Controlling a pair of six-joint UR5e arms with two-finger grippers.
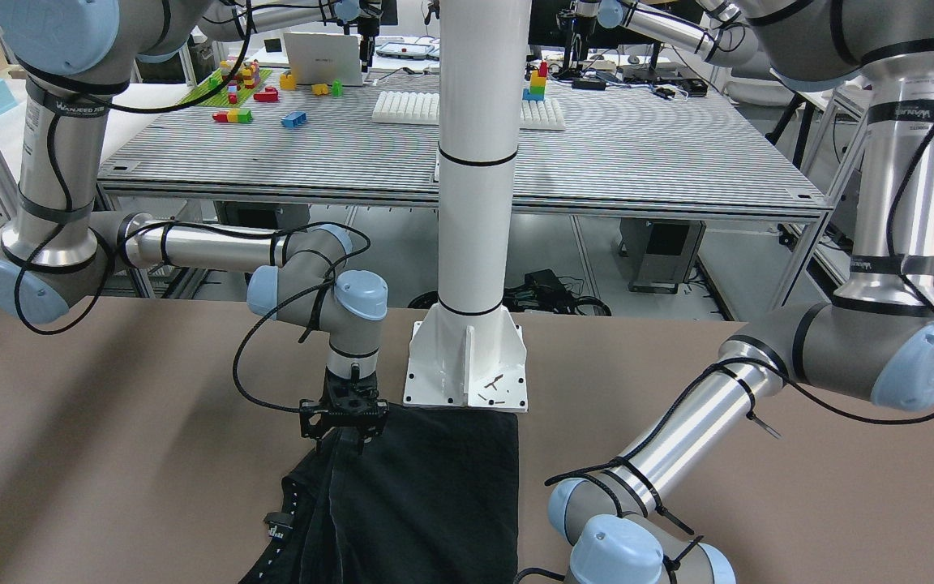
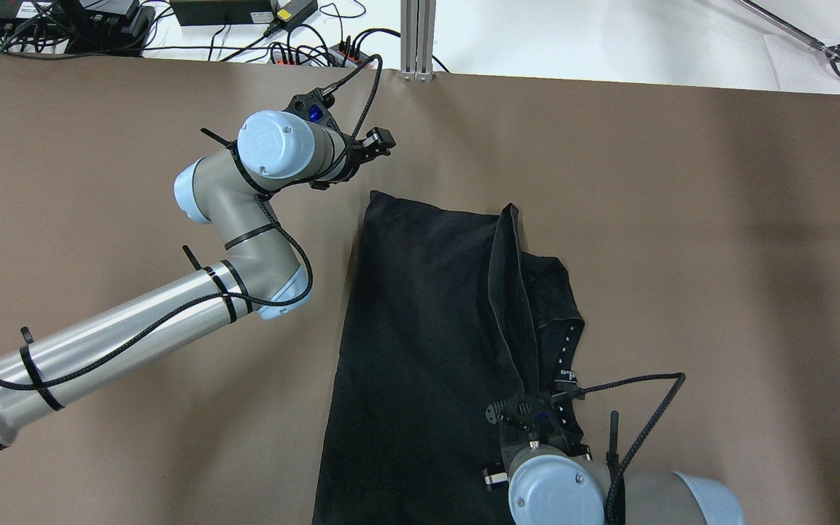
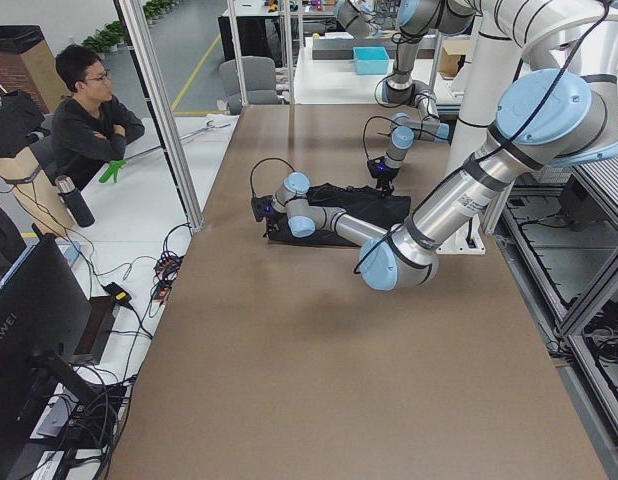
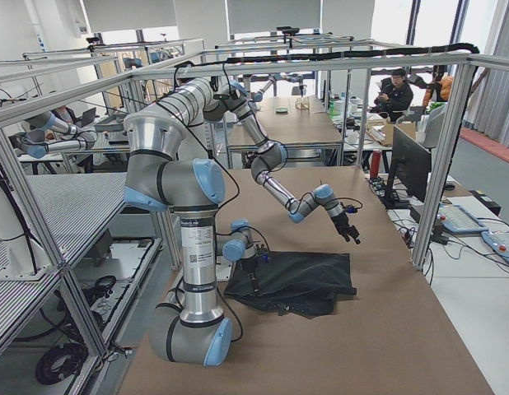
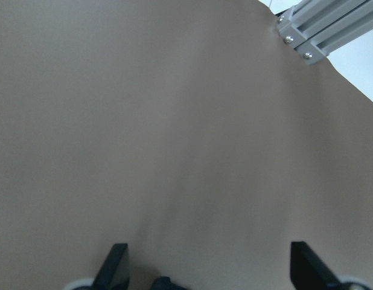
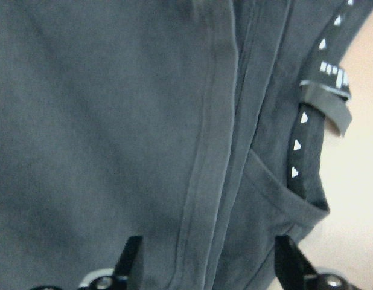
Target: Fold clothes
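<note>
A black garment lies flat on the brown table, its right side folded over in a ridge with a collar band of white marks. My right gripper points down over the garment's near right part, just above the fold seam, jaws apart and empty; it also shows in the front view. My left gripper hovers over bare table beyond the garment's far left corner, open and empty, its fingertips wide apart.
The white robot pedestal stands at the garment's near edge. An aluminium post and cables sit at the table's far edge. A person sits beyond the table's side.
</note>
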